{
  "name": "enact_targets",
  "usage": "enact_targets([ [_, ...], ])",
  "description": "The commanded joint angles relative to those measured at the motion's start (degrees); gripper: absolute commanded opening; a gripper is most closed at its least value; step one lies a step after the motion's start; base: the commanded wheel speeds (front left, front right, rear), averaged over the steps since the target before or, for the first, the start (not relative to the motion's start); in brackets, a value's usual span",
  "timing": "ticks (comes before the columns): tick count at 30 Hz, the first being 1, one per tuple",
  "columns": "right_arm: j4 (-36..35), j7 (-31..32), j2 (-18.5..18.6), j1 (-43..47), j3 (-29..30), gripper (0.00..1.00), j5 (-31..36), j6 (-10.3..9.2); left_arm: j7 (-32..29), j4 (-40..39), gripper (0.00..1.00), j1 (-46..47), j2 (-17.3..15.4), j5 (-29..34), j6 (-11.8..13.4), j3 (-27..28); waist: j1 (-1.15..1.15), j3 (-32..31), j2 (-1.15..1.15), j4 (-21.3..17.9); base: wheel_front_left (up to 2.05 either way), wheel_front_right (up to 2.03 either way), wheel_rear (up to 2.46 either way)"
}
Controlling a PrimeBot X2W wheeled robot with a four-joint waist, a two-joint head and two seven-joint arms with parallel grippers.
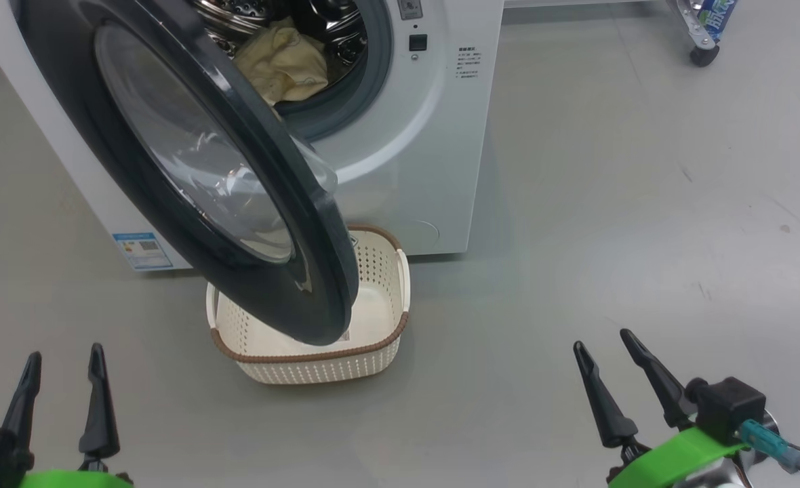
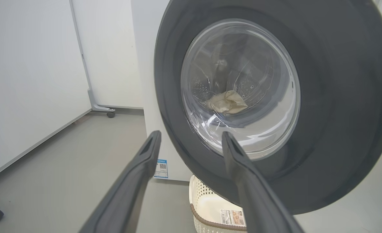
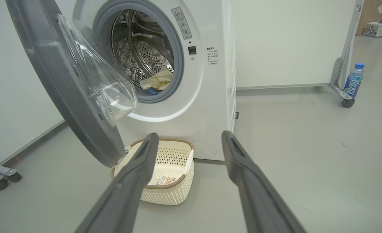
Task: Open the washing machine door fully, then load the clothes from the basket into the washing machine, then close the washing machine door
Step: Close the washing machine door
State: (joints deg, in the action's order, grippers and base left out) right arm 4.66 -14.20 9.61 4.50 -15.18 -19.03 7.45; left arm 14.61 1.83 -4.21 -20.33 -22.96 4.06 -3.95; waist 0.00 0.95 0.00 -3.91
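White washing machine (image 1: 434,135): a front-loader stands on a grey floor (image 1: 610,203), its rubber-ringed mouth uncovered and the perforated steel drum (image 3: 145,55) in plain sight. A blue sticker (image 1: 142,251) sits low on the front panel.

Black-rimmed door (image 1: 196,163): it is swung part-way out on its hinge side, neither shut nor flat back. Its bulging clear glass bowl faces the mouth, and its lower edge hangs over the basket.

Cream-yellow clothes (image 1: 285,61): they lie bunched inside the drum at the lower lip of the mouth, with a small blue bit at the edge in the right wrist view. In the left wrist view the bundle shows through the door glass.

Perforated basket (image 1: 318,369): this cream plastic basket with a brown rim sits on the floor just in front of the machine, partly under the door. A printed label (image 3: 165,180) shows on its pale floor.

Robot's left gripper (image 1: 64,352): low at the near left, its two dark fingers are spread apart with nothing between them. It is clear of the door, whose outer face it looks at.

Robot's right gripper (image 1: 602,339): low at the near right, its fingers are likewise parted and empty, over bare floor and well apart from the basket.

Background bottle (image 3: 353,81): blue-capped, it stands by a wheeled frame at the far right.
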Motion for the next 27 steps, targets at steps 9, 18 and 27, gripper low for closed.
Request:
enact_targets([
  [9, -1.65, -0.78, 0.34, -0.94, -0.20, 1.00, 1.35, 0.03, 0.39, -1.66, 1.00, 0.31, 0.80, 1.07, -0.35, 3.71, 0.00, 0.09, 0.00, -0.56, 0.00, 0.00, 0.00],
  [18, -1.56, -0.79, 0.33, -0.66, -0.26, 1.00, 1.36, 0.03, 0.39, -1.38, 1.00, -0.12, 1.81, 1.65, -0.94, 4.27, 0.00, -0.49, 0.00, -0.69, 0.00, 0.00, 0.00],
  [27, -1.55, -0.79, 0.53, -0.43, -0.42, 1.00, 1.24, 0.03, 0.39, -1.14, 1.00, -0.35, 2.47, 2.42, -1.49, 4.69, 0.00, -0.82, 0.00, -0.74, 0.00, 0.00, 0.00],
])
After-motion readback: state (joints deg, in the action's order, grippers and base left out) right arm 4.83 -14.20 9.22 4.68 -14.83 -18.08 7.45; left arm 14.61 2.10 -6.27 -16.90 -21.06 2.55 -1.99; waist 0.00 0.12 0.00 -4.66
